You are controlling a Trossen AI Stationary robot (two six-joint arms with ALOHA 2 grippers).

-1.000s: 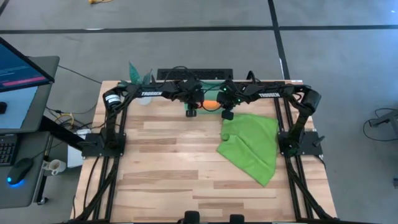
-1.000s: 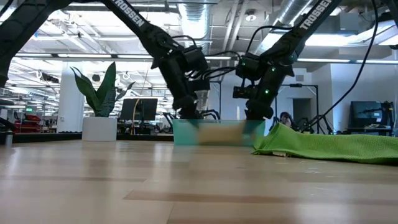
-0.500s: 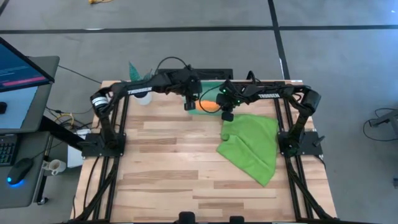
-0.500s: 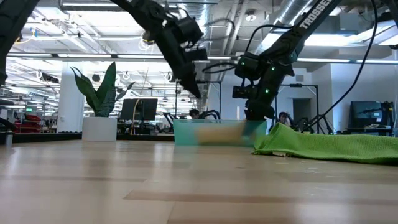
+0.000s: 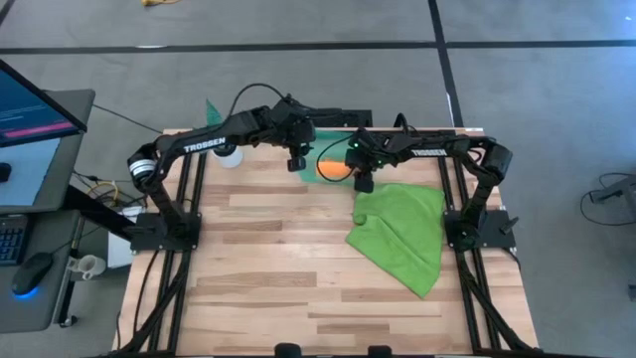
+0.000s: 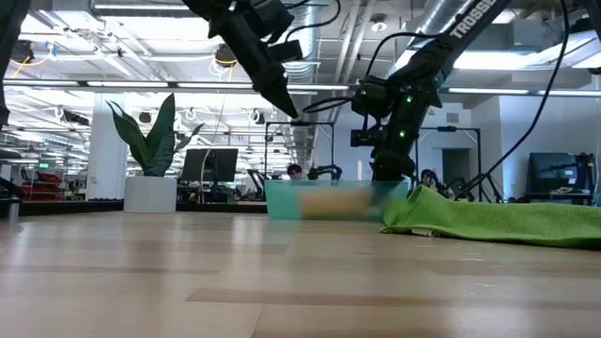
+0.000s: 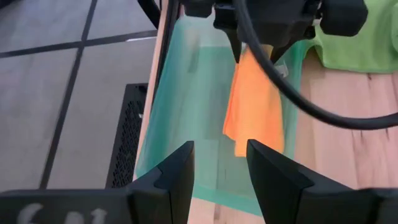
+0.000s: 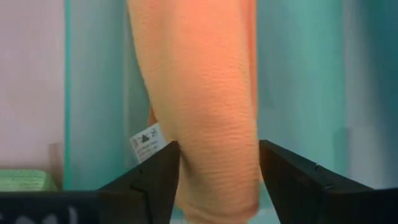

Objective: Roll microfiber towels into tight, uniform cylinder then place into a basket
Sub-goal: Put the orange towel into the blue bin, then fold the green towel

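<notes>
On the pale wood-plank table (image 5: 278, 259), a translucent teal plastic basket (image 5: 320, 171) at twelve o'clock holds the rolled orange microfiber towel (image 5: 338, 169). The right gripper (image 5: 364, 183) straddles it, spread, gripping nothing. The left gripper (image 5: 295, 163) hangs part-open, empty. An open-plan office is seen behind.

Rolled towel (image 5: 336, 170) in basket (image 5: 320, 157) (table's far edge); flat towel (image 5: 405, 234) just right

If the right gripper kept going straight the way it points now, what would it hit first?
Most likely the orange towel: it lies rolled in the basket, right ahead of the right gripper and between its open fingers. How far off it is cannot be judged.
</notes>
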